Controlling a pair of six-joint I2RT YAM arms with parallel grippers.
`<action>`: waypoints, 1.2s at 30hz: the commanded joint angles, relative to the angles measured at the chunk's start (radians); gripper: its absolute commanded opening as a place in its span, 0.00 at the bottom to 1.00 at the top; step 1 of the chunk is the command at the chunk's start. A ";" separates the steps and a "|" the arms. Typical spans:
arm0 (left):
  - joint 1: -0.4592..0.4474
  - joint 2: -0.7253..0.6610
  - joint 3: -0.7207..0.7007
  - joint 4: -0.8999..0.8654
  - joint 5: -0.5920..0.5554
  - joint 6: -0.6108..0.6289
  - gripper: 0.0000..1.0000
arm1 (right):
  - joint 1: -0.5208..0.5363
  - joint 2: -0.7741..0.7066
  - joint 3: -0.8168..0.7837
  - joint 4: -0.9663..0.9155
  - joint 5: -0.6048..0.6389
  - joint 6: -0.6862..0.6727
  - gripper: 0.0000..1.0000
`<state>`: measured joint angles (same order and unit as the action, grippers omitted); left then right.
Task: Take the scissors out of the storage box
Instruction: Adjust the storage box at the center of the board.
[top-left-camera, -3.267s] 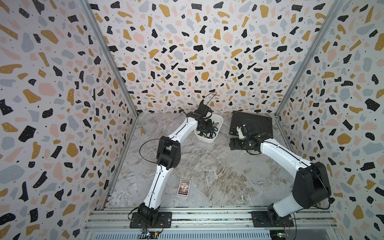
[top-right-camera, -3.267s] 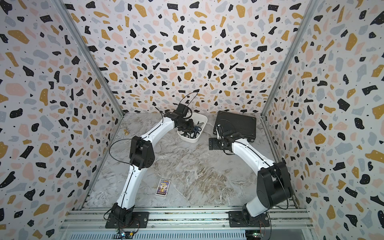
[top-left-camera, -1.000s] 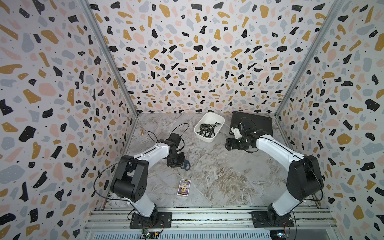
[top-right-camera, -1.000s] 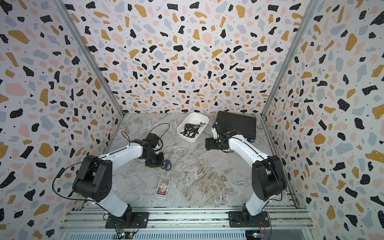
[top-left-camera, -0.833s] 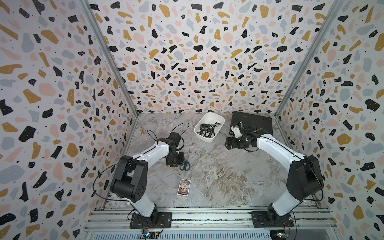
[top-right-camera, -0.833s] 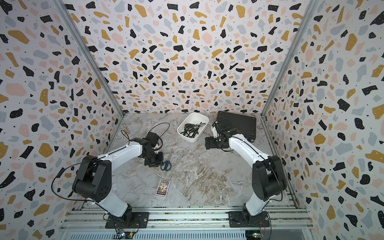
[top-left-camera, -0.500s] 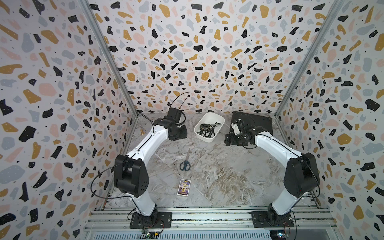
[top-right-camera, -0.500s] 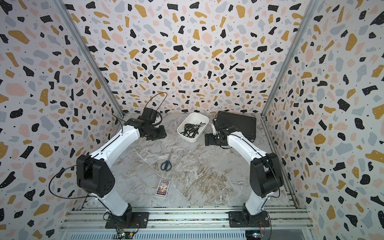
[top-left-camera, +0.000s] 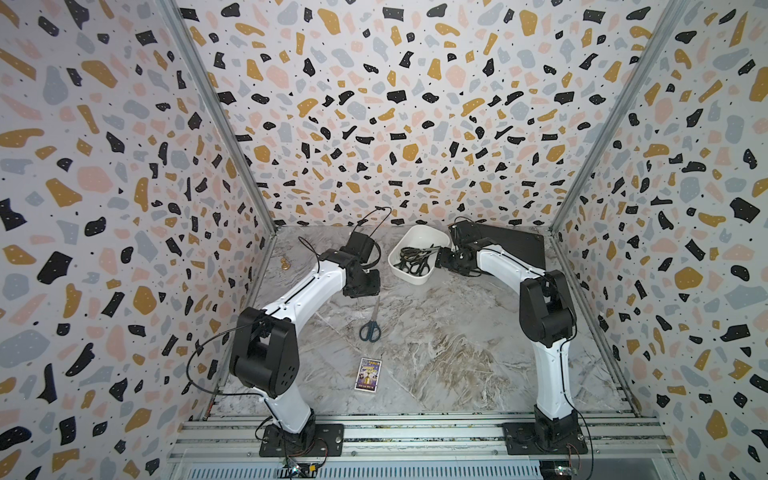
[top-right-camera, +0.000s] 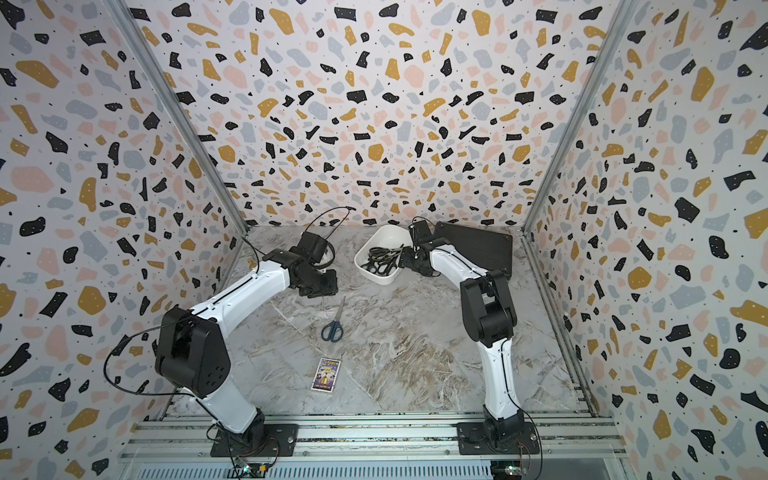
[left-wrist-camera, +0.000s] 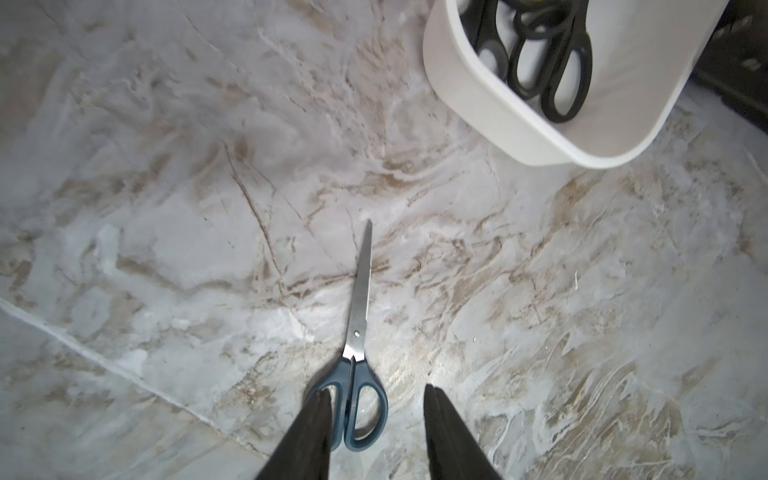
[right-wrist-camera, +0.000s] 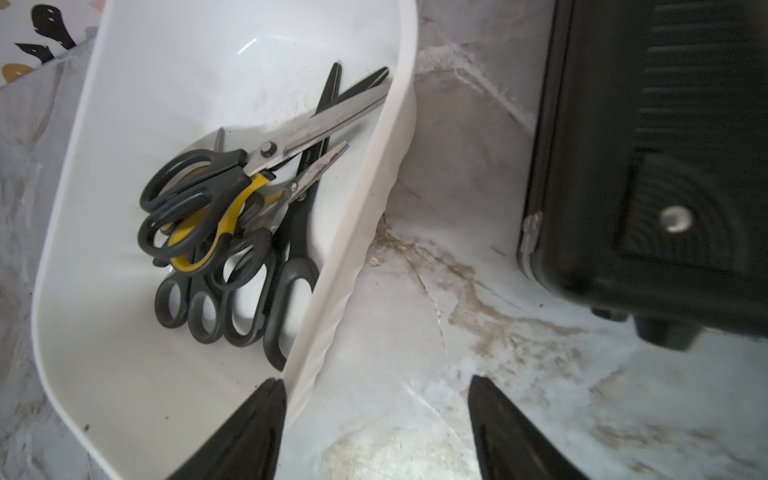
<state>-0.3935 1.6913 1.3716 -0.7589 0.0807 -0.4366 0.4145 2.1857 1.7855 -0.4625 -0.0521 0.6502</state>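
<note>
The dark blue-handled scissors (top-left-camera: 370, 328) (top-right-camera: 332, 328) lie flat and closed on the marble table, outside the box. In the left wrist view these scissors (left-wrist-camera: 359, 316) are on the table below my left gripper (left-wrist-camera: 374, 390), which is open and holds nothing. In both top views my left gripper (top-left-camera: 361, 286) (top-right-camera: 318, 286) hovers past the blade tip. The white storage box (top-left-camera: 419, 237) (right-wrist-camera: 361, 199) holds several black-handled scissors (right-wrist-camera: 232, 299) and a yellow-and-black pair (right-wrist-camera: 216, 232). My right gripper (right-wrist-camera: 374, 379) (top-left-camera: 442, 257) is open and straddles the box's right wall, one finger inside.
A flat black case (top-left-camera: 515, 245) (right-wrist-camera: 665, 124) lies right of the box, close behind my right arm. A small printed card (top-left-camera: 368, 374) sits on the table near the front. A little gold object (top-left-camera: 284, 264) stands by the left wall.
My left gripper let go of the blue scissors on the table and lifted away toward the back. My right gripper moved left onto the box's wall, its jaws narrowing a little.
</note>
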 joint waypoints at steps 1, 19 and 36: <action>-0.012 -0.033 -0.026 0.018 -0.005 0.010 0.40 | 0.013 0.024 0.076 -0.002 0.007 0.041 0.75; -0.013 -0.030 0.036 -0.019 -0.037 0.077 0.39 | 0.038 0.085 0.106 -0.028 -0.017 0.097 0.28; -0.014 0.001 0.069 -0.021 -0.049 0.100 0.39 | -0.016 -0.059 -0.035 -0.133 0.040 -0.272 0.11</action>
<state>-0.4088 1.6798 1.4277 -0.7784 0.0395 -0.3508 0.4160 2.1769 1.7550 -0.5461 -0.0399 0.4603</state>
